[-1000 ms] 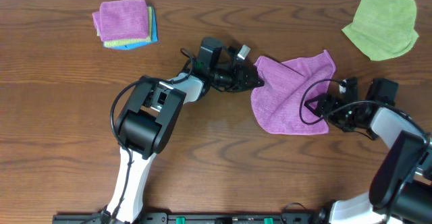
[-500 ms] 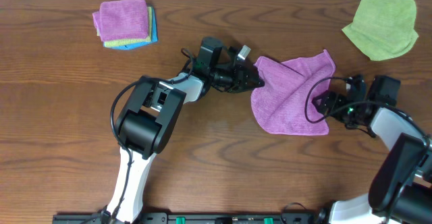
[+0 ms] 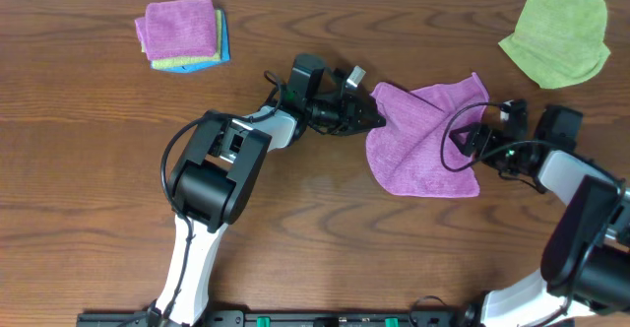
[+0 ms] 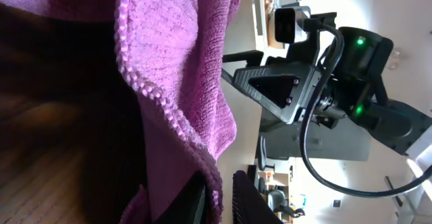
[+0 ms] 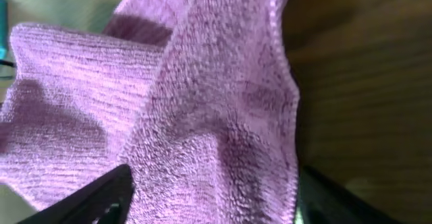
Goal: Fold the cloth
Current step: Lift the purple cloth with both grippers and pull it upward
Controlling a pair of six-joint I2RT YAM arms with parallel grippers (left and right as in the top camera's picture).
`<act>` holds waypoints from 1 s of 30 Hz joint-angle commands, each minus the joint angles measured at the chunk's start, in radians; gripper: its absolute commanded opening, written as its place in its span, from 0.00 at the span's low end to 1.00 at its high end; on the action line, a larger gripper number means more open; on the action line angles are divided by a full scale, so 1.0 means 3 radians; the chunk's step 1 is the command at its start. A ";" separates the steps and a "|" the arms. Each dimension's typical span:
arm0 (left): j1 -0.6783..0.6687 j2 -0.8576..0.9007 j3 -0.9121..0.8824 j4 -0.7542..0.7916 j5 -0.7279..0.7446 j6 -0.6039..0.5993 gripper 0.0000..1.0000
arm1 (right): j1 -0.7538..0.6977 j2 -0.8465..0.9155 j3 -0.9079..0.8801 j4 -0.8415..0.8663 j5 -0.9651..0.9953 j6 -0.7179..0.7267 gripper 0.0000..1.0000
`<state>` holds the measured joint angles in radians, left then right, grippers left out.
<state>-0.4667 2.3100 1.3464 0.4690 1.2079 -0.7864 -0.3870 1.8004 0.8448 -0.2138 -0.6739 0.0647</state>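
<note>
cloth [image 3: 421, 145] | purple-magenta, fuzzy | rumpled; one edge folded over | lying right of centre

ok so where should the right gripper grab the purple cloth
Probably the stitched right edge of the cloth, coming in from the right. That edge faces the right gripper, whose open fingers straddle it, while the left gripper holds the opposite corner.
</note>
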 commanded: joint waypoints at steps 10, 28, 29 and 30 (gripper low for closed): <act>0.0043 0.0066 0.0238 0.0009 0.0060 -0.0006 0.06 | 0.0029 0.0210 -0.0106 -0.0121 -0.0337 0.0296 0.02; 0.0449 0.0058 0.0894 0.0009 0.0329 -0.0240 0.06 | 0.0389 0.0175 0.1141 -0.0259 -0.0922 0.0662 0.01; 0.0449 0.0058 0.0946 0.0008 0.0345 -0.0251 0.06 | 0.0436 0.0175 0.1191 -0.0259 -0.0922 0.0685 0.02; 0.0449 0.0058 0.1013 0.0009 0.0369 -0.0251 0.06 | 0.0486 0.0175 0.1246 -0.0259 -0.0921 0.0703 0.02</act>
<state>-0.3302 2.3154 1.5925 0.4679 1.2762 -0.8467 -0.2794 1.8523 1.1728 -0.2913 -0.9169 0.2398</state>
